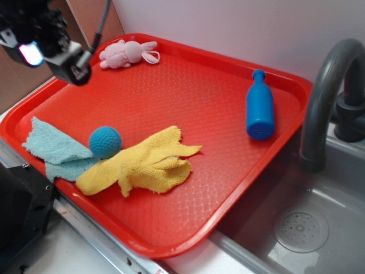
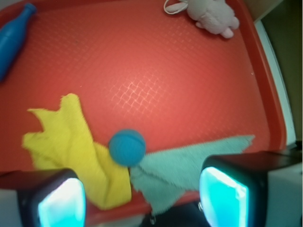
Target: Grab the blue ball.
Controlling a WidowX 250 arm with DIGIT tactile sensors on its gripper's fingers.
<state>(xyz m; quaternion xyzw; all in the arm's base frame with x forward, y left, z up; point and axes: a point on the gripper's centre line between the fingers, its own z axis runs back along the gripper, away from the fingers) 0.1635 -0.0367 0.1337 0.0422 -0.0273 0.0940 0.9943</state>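
The blue ball [image 1: 105, 141] [image 2: 127, 147] is a small dimpled teal sphere. It rests on the red tray [image 1: 217, 103] [image 2: 156, 71] where the yellow cloth [image 1: 145, 162] [image 2: 75, 142] meets the light blue cloth [image 1: 57, 149] [image 2: 189, 163]. My gripper [image 1: 60, 57] [image 2: 142, 198] hangs high over the tray's far left corner, well above and apart from the ball. In the wrist view its two fingertips [image 2: 61, 201] stand wide apart, open, with nothing held between them.
A blue bottle-shaped toy [image 1: 260, 108] [image 2: 13, 40] lies at the tray's right side. A pink plush bunny [image 1: 126, 53] [image 2: 210, 14] sits at the back edge. A grey faucet [image 1: 331, 97] and sink basin [image 1: 300, 228] stand to the right of the tray.
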